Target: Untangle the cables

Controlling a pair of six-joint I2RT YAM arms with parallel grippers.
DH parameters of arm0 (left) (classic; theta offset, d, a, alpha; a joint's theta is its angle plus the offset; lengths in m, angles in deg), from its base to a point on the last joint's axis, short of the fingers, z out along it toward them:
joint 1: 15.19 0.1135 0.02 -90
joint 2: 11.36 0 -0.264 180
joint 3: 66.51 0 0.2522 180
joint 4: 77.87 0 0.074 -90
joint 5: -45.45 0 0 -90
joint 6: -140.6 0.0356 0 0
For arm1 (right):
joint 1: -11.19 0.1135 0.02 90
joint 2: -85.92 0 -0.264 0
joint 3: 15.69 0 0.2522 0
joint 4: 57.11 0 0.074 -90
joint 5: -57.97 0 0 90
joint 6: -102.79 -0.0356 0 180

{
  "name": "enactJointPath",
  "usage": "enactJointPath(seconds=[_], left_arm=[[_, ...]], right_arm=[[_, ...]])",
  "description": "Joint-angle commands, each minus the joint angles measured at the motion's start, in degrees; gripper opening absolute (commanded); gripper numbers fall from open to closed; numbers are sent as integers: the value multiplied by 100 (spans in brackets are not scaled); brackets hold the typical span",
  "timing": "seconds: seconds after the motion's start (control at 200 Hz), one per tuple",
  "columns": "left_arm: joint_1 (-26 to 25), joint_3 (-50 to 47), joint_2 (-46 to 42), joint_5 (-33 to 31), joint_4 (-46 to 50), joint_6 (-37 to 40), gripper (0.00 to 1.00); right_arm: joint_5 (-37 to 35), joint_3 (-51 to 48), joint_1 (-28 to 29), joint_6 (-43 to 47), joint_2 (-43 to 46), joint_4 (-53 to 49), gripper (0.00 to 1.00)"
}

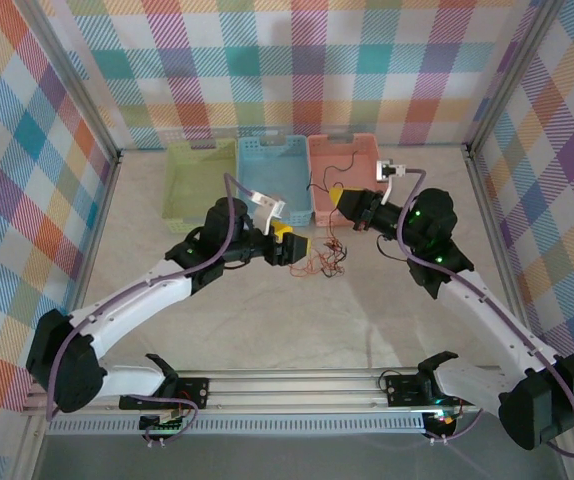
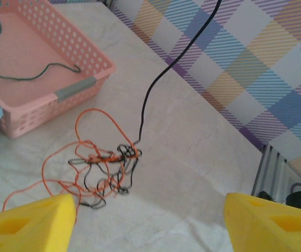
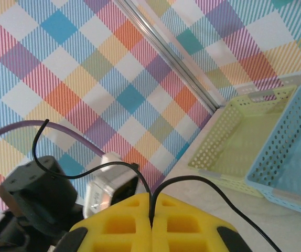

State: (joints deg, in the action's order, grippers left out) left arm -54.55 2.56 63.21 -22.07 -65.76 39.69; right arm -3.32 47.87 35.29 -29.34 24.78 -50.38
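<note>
Two cables, the orange cable (image 2: 103, 156) and the black cable (image 2: 143, 110), knot together on the bench (image 2: 192, 157). The black cable stretches from the knot toward one o'clock into the right gripper (image 3: 151, 207), which is clamped on it. The left gripper (image 2: 148, 210) hangs above, its fingers apart. The green cable (image 2: 35, 75) lies in the pink basket (image 2: 40, 113).

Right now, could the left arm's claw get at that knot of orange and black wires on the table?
Probably yes. The left claw is open, and the knot lies on the table just ahead, nothing between. The right claw grips a black wire rising from it.
</note>
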Motion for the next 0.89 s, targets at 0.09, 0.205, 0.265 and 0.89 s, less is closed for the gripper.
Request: enactJointPath(seconds=[0.09,0.205,0.265,0.89], left_arm=[[-88,137,548,22,-1187,573,75],[-140,246,878,172,-1607,630,74],[-192,422,1057,218,-1610,691,74],[-360,996,2026,-119,-2027,584,39]], right_arm=[[167,280,60,-529,53,83,0],[229,363,68,-655,20,-7,0],[275,394,69,-707,-10,-36,0],[444,583,86,-828,-20,-290,0]])
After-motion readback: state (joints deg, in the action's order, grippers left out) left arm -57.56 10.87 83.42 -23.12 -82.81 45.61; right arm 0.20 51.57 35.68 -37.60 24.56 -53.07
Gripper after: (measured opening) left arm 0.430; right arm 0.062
